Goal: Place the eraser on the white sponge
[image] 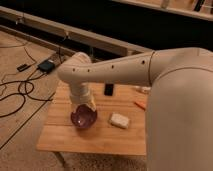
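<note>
The eraser [108, 89], a small black slim block, lies on the wooden table [65, 137] toward its far side, just below my arm. The white sponge [119, 120], a small rounded pad, lies nearer the front, to the right of the purple bowl [83, 118]. My gripper [82, 103] hangs at the end of the white arm, right above the purple bowl, left of both the eraser and the sponge. The fingertips show against the bowl.
An orange stick-like thing [140, 104] lies on the table to the right of the eraser. My big white arm [180, 100] blocks the table's right side. Black cables [20, 90] and a small dark box [46, 65] lie on the floor at left.
</note>
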